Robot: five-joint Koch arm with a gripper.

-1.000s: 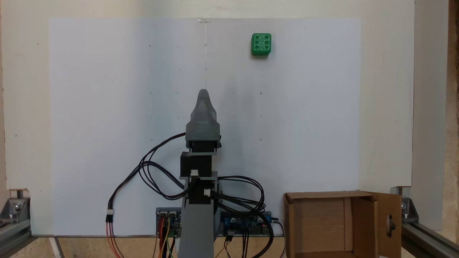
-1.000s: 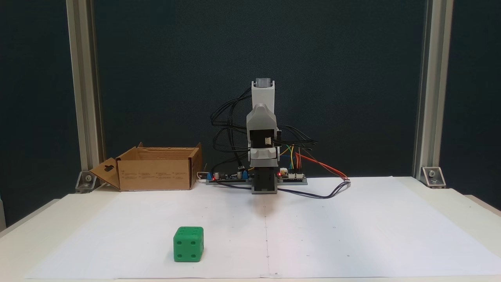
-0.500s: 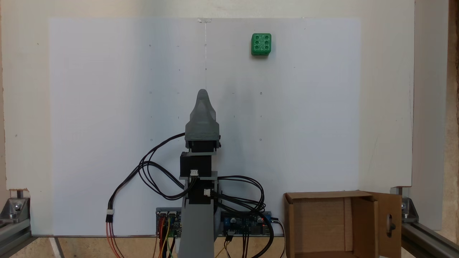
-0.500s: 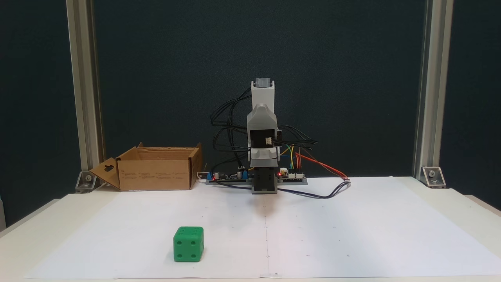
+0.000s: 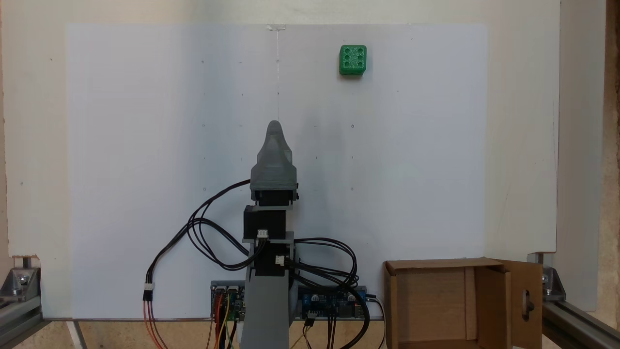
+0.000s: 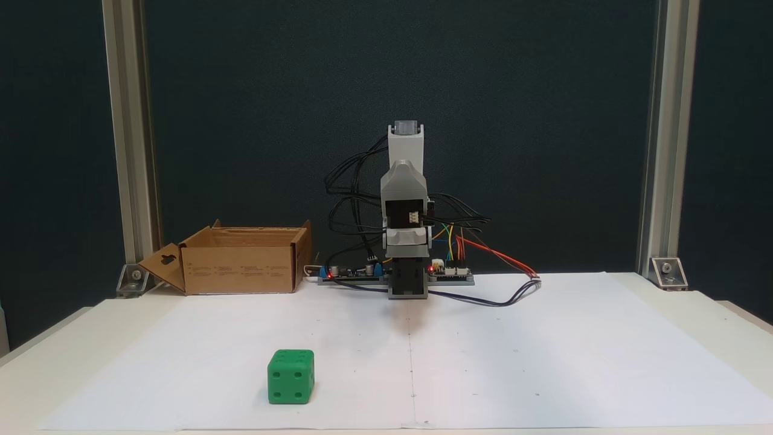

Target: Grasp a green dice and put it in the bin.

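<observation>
Nothing of the task looks done yet. The green dice [image 5: 352, 59] sits alone on the white paper sheet [image 5: 145, 121] that covers the surface, well apart from the cardboard bin [image 5: 438, 264] and with nothing touching it. In a fixed view from the front the green dice [image 6: 291, 376] lies near the front edge of the sheet, its four-pip face toward the camera, while the bin [image 6: 241, 267] stands at the back, just beside the arm's base and to the left of it in that view. Seen from above, the bin is open and its inside looks empty, with the keyhole-cut flap folded outward on the side away from the arm.

The arm is folded up over its base, and the gripper [image 5: 274, 127] points out over the sheet, well short of the dice. All of it is left, I judge: reaching out to the dice, closing on it, carrying it back to the bin and letting go.

Whether the jaws are parted or closed I cannot tell: from above they lie one under the other beneath the grey housing, and from the front the gripper [image 6: 407, 289] is seen end-on and dark. The lower part of the bin is cut off by the frame edge in the view from above, as is the arm's base.
</observation>
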